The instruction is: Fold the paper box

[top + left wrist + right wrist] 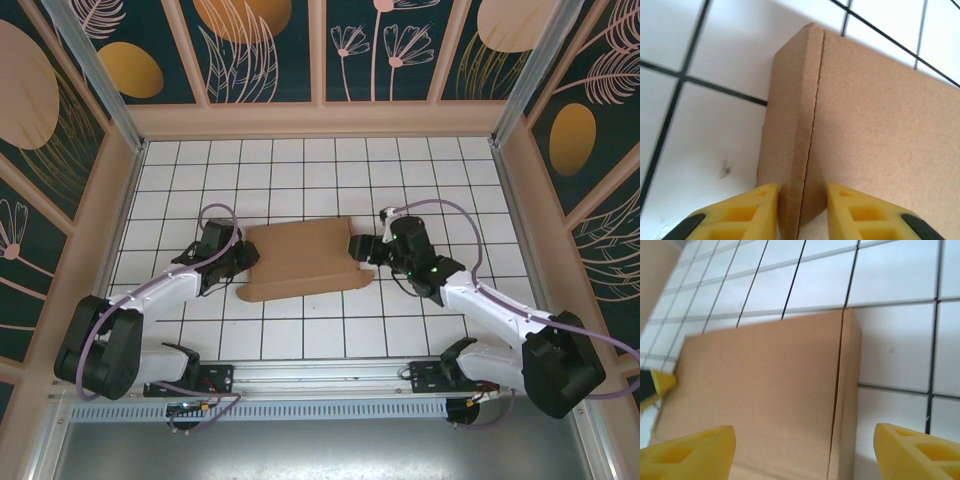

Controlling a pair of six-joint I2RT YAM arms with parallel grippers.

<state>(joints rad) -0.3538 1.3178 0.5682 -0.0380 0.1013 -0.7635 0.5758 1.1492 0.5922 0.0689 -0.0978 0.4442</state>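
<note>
Left claw (800, 190) pinches the box (300, 260) by its left wall; right claw (802, 432) spread over its right end. Box mostly formed, mid-surface (300, 170); right end apparently unfinished.

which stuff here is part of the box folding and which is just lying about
In the job: paper box; left gripper, pinching its folded edge; right gripper, open at the opposite edge.
Just there: tiled table; patterned walls.
</note>
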